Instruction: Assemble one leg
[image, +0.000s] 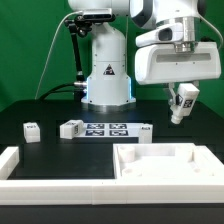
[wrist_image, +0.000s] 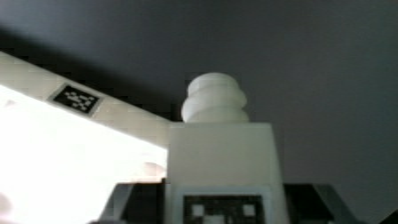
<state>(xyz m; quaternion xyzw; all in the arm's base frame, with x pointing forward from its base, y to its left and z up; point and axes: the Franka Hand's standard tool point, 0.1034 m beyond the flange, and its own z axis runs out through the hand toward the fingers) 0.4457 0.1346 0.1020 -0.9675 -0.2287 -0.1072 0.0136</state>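
My gripper (image: 181, 103) hangs in the air at the exterior view's right, above the far right part of the table, and is shut on a white leg (image: 182, 105) with a black-and-white tag; the leg hangs tilted below the fingers. In the wrist view the held leg (wrist_image: 224, 145) fills the middle, a square white block with a rounded peg at its tip and a tag near the fingers (wrist_image: 146, 200). Below it lies a large white tray-like part (image: 165, 165) with raised walls, also seen in the wrist view (wrist_image: 63, 150) with a tag on its rim.
The marker board (image: 108, 129) lies at the table's middle. Loose white tagged pieces lie beside it: one at the left (image: 33, 130), one (image: 71, 128) against the board, one at its right end (image: 146, 130). An L-shaped white rail (image: 30, 178) runs along the front left. The robot base (image: 106, 75) stands behind.
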